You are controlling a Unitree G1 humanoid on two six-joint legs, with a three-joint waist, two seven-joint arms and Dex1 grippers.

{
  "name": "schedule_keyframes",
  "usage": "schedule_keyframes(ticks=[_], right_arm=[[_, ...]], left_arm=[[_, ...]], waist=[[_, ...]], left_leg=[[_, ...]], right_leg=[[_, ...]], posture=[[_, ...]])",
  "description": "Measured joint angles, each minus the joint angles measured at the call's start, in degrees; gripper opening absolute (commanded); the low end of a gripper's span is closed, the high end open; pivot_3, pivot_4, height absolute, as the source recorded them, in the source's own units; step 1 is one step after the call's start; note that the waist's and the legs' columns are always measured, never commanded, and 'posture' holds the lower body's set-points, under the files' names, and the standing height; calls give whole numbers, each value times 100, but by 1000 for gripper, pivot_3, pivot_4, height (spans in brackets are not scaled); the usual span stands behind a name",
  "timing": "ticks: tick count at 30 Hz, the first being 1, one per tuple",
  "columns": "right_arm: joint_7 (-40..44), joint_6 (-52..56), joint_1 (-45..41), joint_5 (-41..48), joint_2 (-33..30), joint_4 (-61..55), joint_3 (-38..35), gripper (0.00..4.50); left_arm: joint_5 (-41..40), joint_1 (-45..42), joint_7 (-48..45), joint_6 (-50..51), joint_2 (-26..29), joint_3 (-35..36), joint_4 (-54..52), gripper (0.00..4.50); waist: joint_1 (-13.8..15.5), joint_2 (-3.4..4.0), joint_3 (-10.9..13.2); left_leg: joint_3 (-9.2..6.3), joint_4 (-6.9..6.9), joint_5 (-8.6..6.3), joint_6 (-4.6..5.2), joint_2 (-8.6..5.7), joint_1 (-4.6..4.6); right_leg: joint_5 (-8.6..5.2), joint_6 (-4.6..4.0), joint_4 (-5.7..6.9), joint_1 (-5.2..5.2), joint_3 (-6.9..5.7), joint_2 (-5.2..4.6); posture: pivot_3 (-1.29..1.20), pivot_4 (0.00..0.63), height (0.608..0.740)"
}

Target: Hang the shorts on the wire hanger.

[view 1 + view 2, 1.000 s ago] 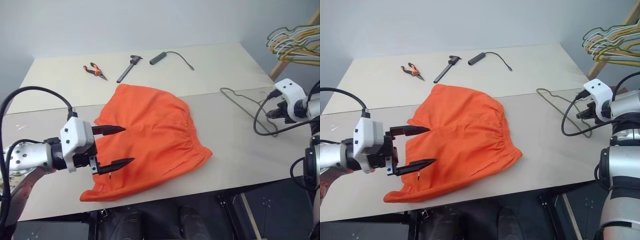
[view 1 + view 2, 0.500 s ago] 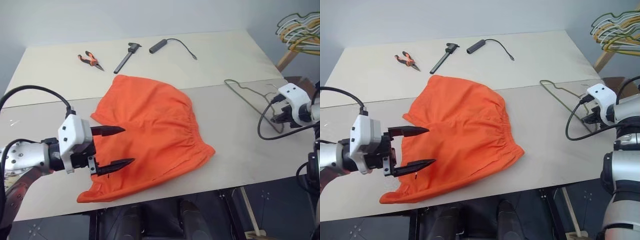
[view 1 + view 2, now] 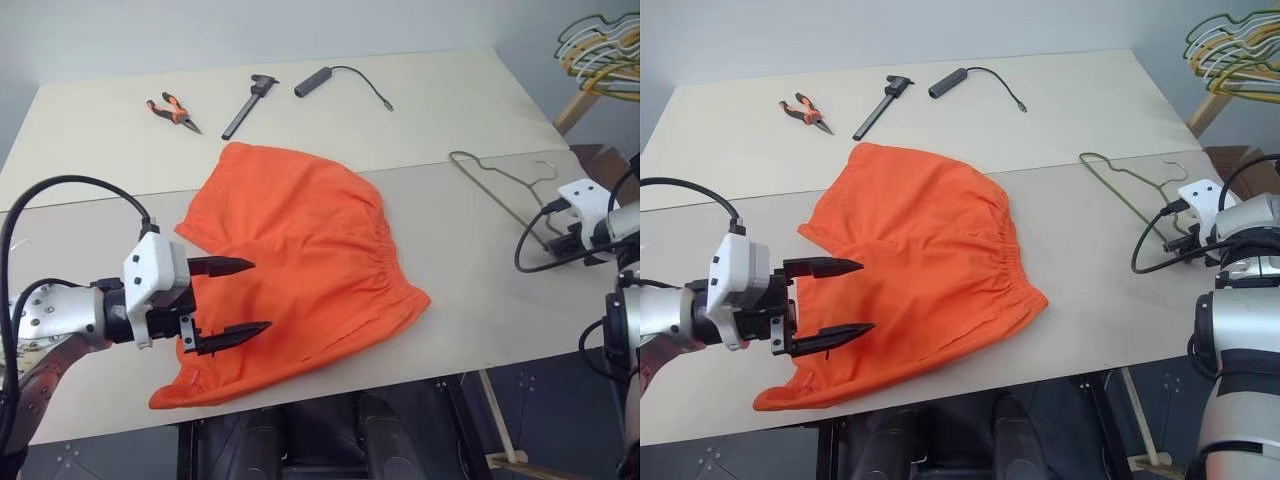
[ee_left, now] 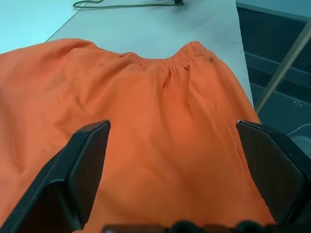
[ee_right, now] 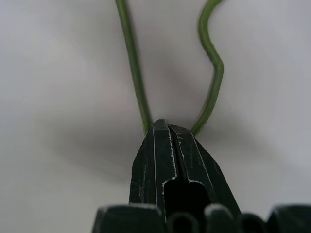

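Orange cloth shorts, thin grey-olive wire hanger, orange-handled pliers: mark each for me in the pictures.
orange cloth shorts (image 3: 300, 250): left eye view, middle of the fabric.
thin grey-olive wire hanger (image 3: 497, 191): left eye view, long straight side.
orange-handled pliers (image 3: 797, 108): right eye view, handles.

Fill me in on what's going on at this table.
A two-armed robot is working on hanging the shorts, which lie flat on the table. Its right gripper is shut on a corner of the wire hanger, which lies to the shorts' right. Its left gripper hovers open over the shorts' near leg, holding nothing. Nothing is on the hanger yet.
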Motion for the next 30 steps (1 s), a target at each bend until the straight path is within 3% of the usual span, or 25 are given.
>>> schedule_keyframes(ticks=[6, 10, 13, 16, 22, 26, 30], right_arm=[[941, 151, -54, -233, -60, -52, 379, 40], [2050, 286, 109, -433, -179, -446, 825, 40], [2996, 620, 761, -439, -513, -1586, 1094, 40], [3696, 1584, 1940, -208, -1127, -3815, 1160, 40], [3840, 3277, 3500, 1004, -1995, -7269, 1027, 40], [3505, 3494, 3991, 1531, -2107, -8066, 464, 40], [2975, 3406, 4111, 1802, -2178, -8075, 91, 992]], left_arm=[[5, 93, 18, -4, -4, 6, -32, 4500], [11, 130, 43, -19, -38, 6, -38, 4500], [26, 128, 54, -39, -84, -11, -48, 4500], [69, 127, 58, -133, -130, -75, -57, 4500], [210, 20, 39, -278, -172, -180, -9, 4500], [271, -78, -5, -375, -223, -341, 55, 4500], [383, -295, -24, -448, -283, -538, 198, 4500]], waist=[[3, 0, 0], [13, 0, 0], [74, 1, 0], [150, 5, -1], [144, 12, 0], [124, 10, -1], [106, 11, -3]], left_leg=[[-20, 1, 1, -2, 1, -14], [-34, 11, 1, -2, 2, -30], [-49, 24, 0, -1, 6, -42], [-76, 58, -11, 8, 11, -72], [-105, 89, -13, 10, -3, -72], [-91, 113, -13, 10, -2, -69], [-69, 120, -12, 8, -2, -68]], right_leg=[[1, -3, -4, 0, -26, -1], [1, -3, -6, -1, -46, -3], [1, -4, -6, -1, -65, -3], [0, -6, 2, -10, -84, -4], [1, -1, 4, -9, -79, -16], [3, 1, 8, -3, -78, -14], [5, 1, 19, -3, -77, -12]], posture=[[-30, 294, 740], [-40, 288, 740], [-49, 278, 740], [-58, 268, 740], [-78, 248, 740], [-91, 236, 740], [-112, 217, 740]])
